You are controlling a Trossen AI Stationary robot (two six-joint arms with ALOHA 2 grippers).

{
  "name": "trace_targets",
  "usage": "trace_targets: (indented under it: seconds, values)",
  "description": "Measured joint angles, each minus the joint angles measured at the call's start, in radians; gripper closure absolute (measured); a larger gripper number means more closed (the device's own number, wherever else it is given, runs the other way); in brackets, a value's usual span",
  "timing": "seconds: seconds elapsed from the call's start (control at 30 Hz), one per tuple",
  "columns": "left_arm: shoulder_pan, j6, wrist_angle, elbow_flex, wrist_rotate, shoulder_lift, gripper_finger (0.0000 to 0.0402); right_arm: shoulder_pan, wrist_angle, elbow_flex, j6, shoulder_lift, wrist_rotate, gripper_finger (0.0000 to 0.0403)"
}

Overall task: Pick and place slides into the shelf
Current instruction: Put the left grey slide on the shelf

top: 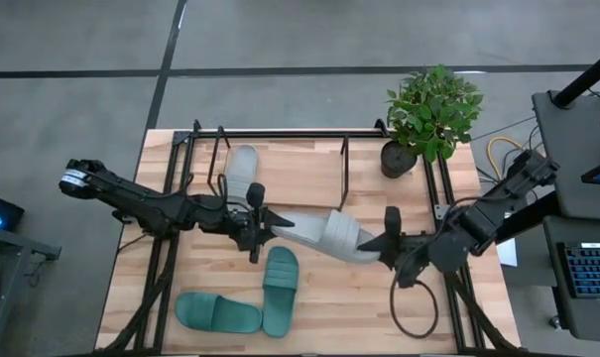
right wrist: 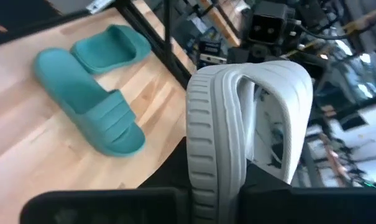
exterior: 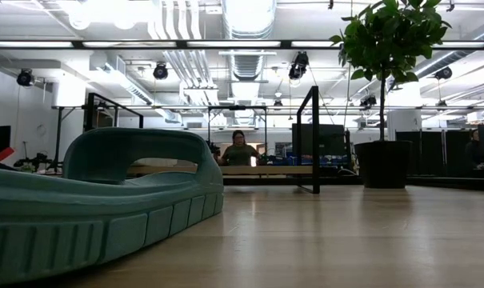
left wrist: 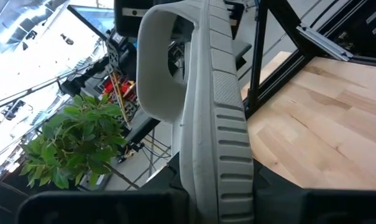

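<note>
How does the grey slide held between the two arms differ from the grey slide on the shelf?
The held grey slide is gripped at both ends, by the left gripper and the right gripper; the shelf grey slide is touched by neither. The held one lies crosswise in front of the shelf, the other lengthwise on its board. Both are light grey.

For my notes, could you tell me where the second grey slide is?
In the high view the grey slide sits mid-table, held at opposite ends by the left gripper and right gripper.
</note>
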Motion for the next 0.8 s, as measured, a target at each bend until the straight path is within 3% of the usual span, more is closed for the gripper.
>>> trace_targets:
  seconds: [0.13, 0.57, 0.67, 0.8]
  values:
    - [0.001, 0.0, 0.007, 0.0, -0.006, 0.0, 0.0366, 0.002, 0.011, 0.0, 0.011, 0.011, 0.08, 0.0375]
    - [0.001, 0.0, 0.012, 0.0, -0.022, 0.0, 0.0346, 0.0, 0.019, 0.0, 0.044, 0.003, 0.091, 0.0375]
    - [0.001, -0.001, 0.015, -0.008, -0.037, 0.0, 0.0317, -0.002, 0.024, 0.0, 0.054, 0.003, 0.095, 0.0375]
    - [0.001, -0.005, 0.025, -0.011, -0.178, 0.0, 0.0254, -0.004, 0.019, -0.002, 0.082, 0.004, 0.149, 0.0376]
